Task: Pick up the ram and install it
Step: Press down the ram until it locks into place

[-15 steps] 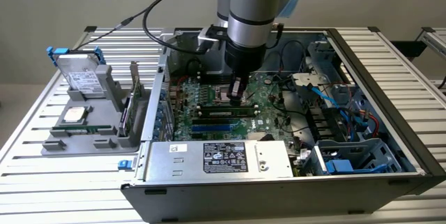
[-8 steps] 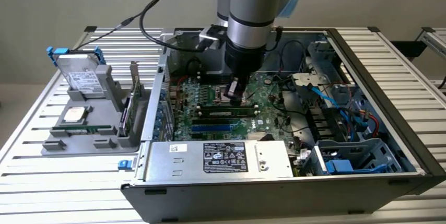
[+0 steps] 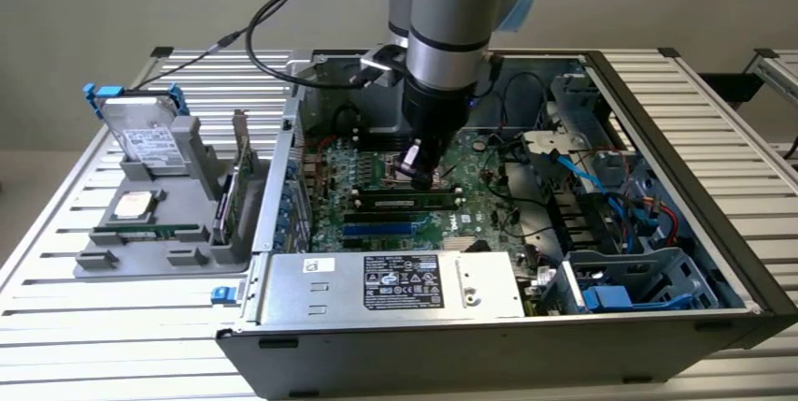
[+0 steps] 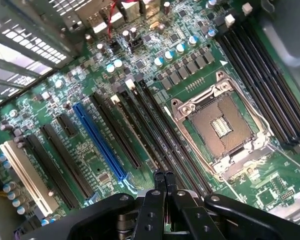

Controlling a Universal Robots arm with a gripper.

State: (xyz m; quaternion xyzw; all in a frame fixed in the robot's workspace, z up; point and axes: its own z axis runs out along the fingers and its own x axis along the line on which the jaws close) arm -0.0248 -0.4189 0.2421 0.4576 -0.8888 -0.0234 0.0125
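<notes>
Gripper (image 4: 165,181), fingers pressed together with nothing visible between them, poised over the computer case (image 3: 648,93) at centre frame; ram (image 3: 402,201) lying in a board slot just below it (apparently seated, so installation looks largely done).

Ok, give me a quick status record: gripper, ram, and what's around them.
gripper: shut, nothing seen between the fingers, low over the motherboard
ram: lying along a slot inside the open PC case, right at the gripper's tip
contact: cannot tell
CPU socket: no processor in it
grey tray beside the case: holds a hard drive and an expansion card
</notes>
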